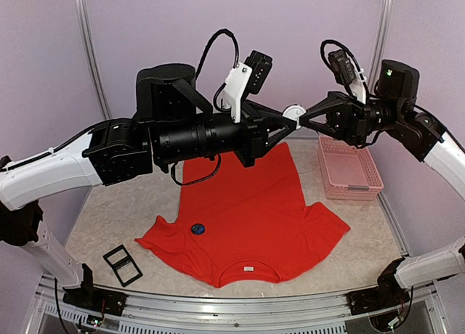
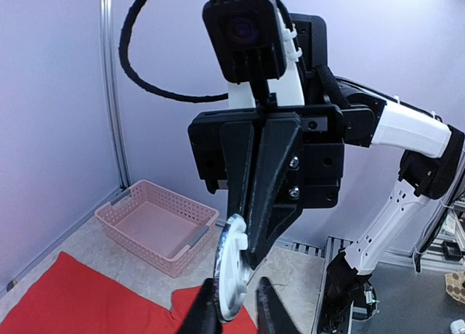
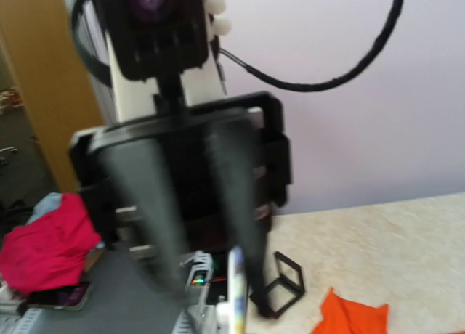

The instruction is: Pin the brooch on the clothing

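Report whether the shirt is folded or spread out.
Spread: the shirt lies flat on the table, both sleeves out. Its far edge is partly hidden.

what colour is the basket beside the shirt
Pale pink. The basket shows best in the left wrist view.

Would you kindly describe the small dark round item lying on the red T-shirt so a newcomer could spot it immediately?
Find the big red T-shirt spread flat mid-table. Near its left sleeve lies a small dark blue round piece. It is the only dark spot on the fabric: the white label sits at the neckline, and the black frame lies off the shirt.
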{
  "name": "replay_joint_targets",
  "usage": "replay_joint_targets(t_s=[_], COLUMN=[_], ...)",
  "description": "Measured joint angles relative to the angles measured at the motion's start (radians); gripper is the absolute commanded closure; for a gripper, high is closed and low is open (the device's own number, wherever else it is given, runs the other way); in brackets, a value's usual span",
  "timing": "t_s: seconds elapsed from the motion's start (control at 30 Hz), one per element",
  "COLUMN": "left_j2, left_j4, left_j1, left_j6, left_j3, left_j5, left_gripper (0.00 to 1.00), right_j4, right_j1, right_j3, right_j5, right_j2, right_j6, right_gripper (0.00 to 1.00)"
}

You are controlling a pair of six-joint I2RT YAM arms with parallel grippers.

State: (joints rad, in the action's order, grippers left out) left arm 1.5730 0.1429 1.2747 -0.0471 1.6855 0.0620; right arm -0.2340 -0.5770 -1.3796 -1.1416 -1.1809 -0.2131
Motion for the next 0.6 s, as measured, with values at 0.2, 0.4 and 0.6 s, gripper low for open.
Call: replay_joint_targets(t_s=[0.2, 0.4, 0.6], left_j2=[0.0, 0.041, 0.231], left_j4=[0.007, -0.002, -0.022], left_j1=[-0.05, -0.094, -0.092], left_j6=[-0.075, -0.105, -0.105], left_j3=[-0.058, -0.314, -0.379], left_j5=[0.094, 0.131, 0.098], left_gripper=[0.37, 0.38, 0.37], right_j4=[-0.069, -0.148, -0.135], right_j1=[0.039, 0.063, 0.063], right_j3=[0.058, 0.3, 0.499], right_j5=[0.192, 0.578, 0.755], right_j2=[0.006, -0.014, -0.019], right_j6=[0.059, 0.108, 0.121], right_gripper=[1.0, 1.0, 1.0])
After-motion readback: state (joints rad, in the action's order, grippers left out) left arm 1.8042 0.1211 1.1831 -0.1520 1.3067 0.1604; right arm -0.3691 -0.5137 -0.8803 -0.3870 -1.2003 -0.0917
